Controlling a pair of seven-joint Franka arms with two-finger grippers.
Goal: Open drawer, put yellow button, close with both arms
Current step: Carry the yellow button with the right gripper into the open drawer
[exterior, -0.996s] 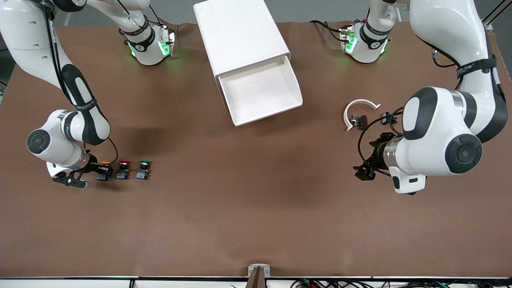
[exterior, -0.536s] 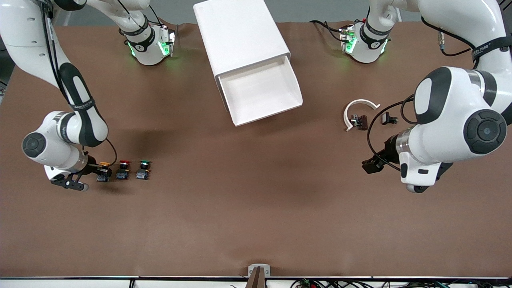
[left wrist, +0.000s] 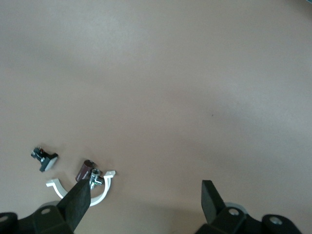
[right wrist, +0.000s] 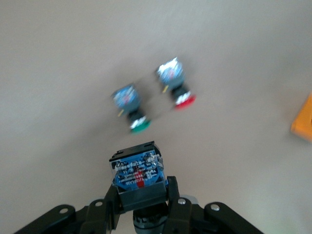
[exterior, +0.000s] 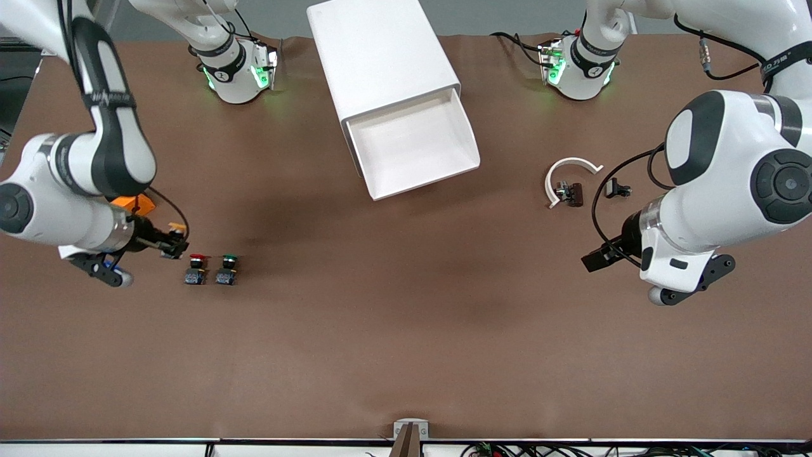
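Note:
The white cabinet (exterior: 380,57) stands at the table's back middle, its uppermost drawer (exterior: 415,149) pulled out and empty. My right gripper (exterior: 172,241) is shut on the yellow button (exterior: 176,228) and holds it well above the table, beside the red-capped button. In the right wrist view the button's blue-grey base (right wrist: 137,171) sits clamped between the fingers (right wrist: 171,202); its cap is hidden. My left gripper (exterior: 596,260) is open and empty, high over bare table toward the left arm's end; in the left wrist view its fingers (left wrist: 78,204) stand wide apart.
A red-capped button (exterior: 196,270) and a green-capped button (exterior: 227,270) stand side by side near the right gripper. A white curved clip (exterior: 568,171) with small dark parts (exterior: 571,192) lies near the left arm. An orange piece (exterior: 133,203) lies under the right arm.
My right gripper has lifted the yellow button off the table, away from the row of buttons. My left arm has drawn back toward its end of the table.

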